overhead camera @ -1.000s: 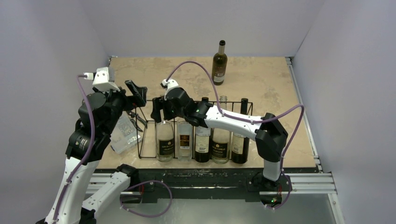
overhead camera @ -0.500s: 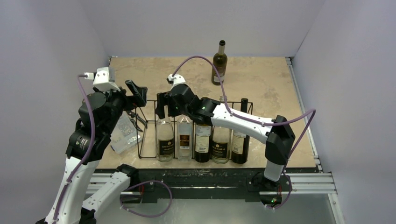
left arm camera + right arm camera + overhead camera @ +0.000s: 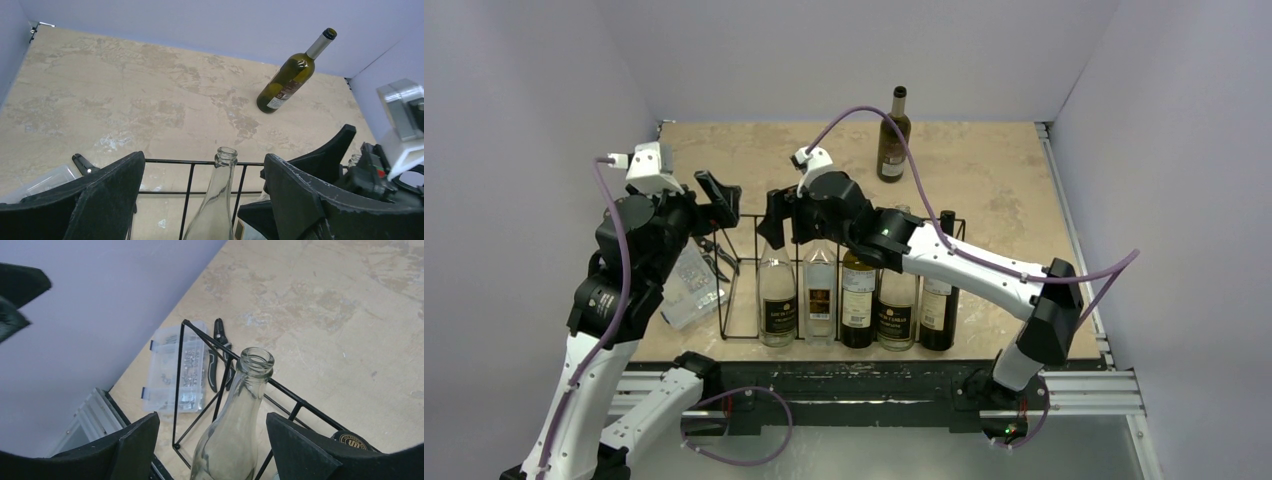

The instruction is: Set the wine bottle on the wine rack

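Observation:
The black wire wine rack (image 3: 742, 262) stands at the table's near edge with several bottles upright in it; its left end slot holds nothing. A dark olive wine bottle (image 3: 893, 135) stands alone at the back, also in the left wrist view (image 3: 287, 77). My right gripper (image 3: 785, 220) is open above the neck of the leftmost racked clear bottle (image 3: 777, 295), jaws wide either side of it (image 3: 240, 410) and apart from it. My left gripper (image 3: 717, 203) is open and empty left of the rack, facing the same clear bottle (image 3: 220, 195).
A clear plastic organiser box (image 3: 692, 290) and black pliers (image 3: 217, 352) lie left of the rack. The right arm's wrist (image 3: 395, 145) is close beside my left gripper. Purple walls enclose the table on three sides.
My right gripper has lifted up and back from the clear bottle's neck, with the arm stretching out. The left arm has barely moved.

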`<move>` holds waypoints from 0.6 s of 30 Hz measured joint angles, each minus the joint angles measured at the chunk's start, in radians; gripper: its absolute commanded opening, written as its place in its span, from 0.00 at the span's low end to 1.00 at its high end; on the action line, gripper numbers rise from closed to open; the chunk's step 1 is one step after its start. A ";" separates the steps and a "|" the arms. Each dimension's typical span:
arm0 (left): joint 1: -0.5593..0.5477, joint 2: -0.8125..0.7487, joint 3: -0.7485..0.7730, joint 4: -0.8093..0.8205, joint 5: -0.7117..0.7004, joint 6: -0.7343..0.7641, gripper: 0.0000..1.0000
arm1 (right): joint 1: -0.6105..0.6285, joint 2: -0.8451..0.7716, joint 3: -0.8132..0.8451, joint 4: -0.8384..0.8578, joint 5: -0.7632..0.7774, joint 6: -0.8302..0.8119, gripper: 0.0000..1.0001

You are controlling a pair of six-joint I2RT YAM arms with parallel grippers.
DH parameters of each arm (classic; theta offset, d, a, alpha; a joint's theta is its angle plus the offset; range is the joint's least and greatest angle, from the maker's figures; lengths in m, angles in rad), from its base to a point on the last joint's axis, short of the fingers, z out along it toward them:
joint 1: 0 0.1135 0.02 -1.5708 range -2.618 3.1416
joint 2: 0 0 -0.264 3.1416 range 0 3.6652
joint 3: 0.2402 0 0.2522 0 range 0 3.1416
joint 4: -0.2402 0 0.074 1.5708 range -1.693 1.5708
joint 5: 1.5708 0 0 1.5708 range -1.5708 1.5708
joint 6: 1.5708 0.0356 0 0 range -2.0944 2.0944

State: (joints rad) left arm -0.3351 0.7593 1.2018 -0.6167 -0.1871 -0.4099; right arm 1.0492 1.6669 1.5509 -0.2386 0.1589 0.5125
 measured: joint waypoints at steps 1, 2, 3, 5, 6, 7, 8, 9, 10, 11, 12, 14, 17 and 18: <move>0.000 0.001 0.000 0.000 0.000 0.000 0.89 | 0.000 -0.013 -0.009 0.010 -0.005 -0.006 0.83; 0.000 0.002 0.000 0.000 0.000 0.000 0.89 | 0.000 -0.023 -0.018 0.023 -0.011 -0.012 0.83; 0.000 0.002 0.000 0.000 0.000 0.000 0.89 | 0.000 -0.034 -0.025 0.031 -0.017 -0.018 0.83; 0.000 0.002 0.000 0.000 0.000 0.000 0.89 | 0.000 -0.047 -0.035 0.043 -0.023 -0.030 0.85; 0.000 0.002 0.000 0.000 0.000 0.000 0.89 | 0.000 -0.054 -0.039 0.048 -0.025 -0.037 0.85; 0.000 0.002 0.000 0.000 0.000 0.000 0.88 | 0.000 -0.063 -0.045 0.053 -0.025 -0.045 0.85; 0.000 0.002 0.000 0.000 0.001 0.000 0.88 | 0.000 -0.074 -0.055 0.061 -0.024 -0.053 0.86; 0.000 0.003 0.000 0.000 0.001 0.000 0.88 | 0.000 -0.089 -0.068 0.072 -0.021 -0.064 0.87; 0.000 0.005 0.000 0.000 0.001 0.000 0.88 | 0.000 -0.100 -0.074 0.076 -0.018 -0.072 0.87; 0.000 0.008 0.000 0.000 0.001 0.000 0.88 | 0.000 -0.109 -0.078 0.081 -0.013 -0.084 0.87; 0.000 0.011 0.000 0.000 0.000 0.000 0.88 | 0.000 -0.116 -0.079 0.084 -0.007 -0.092 0.88; 0.000 0.020 0.000 -0.002 -0.001 0.000 0.88 | 0.000 -0.129 -0.077 0.092 0.016 -0.118 0.89; 0.000 0.025 0.000 -0.003 0.000 0.000 0.88 | 0.000 -0.134 -0.063 0.092 0.055 -0.156 0.90; 0.000 0.027 0.000 -0.003 0.000 0.000 0.88 | 0.000 -0.133 -0.057 0.090 0.066 -0.166 0.91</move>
State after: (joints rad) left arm -0.3351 0.7864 1.2018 -0.6201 -0.1871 -0.4095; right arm 1.0492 1.5337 1.4937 -0.1486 0.2253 0.3466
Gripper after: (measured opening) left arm 0.887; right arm 0.890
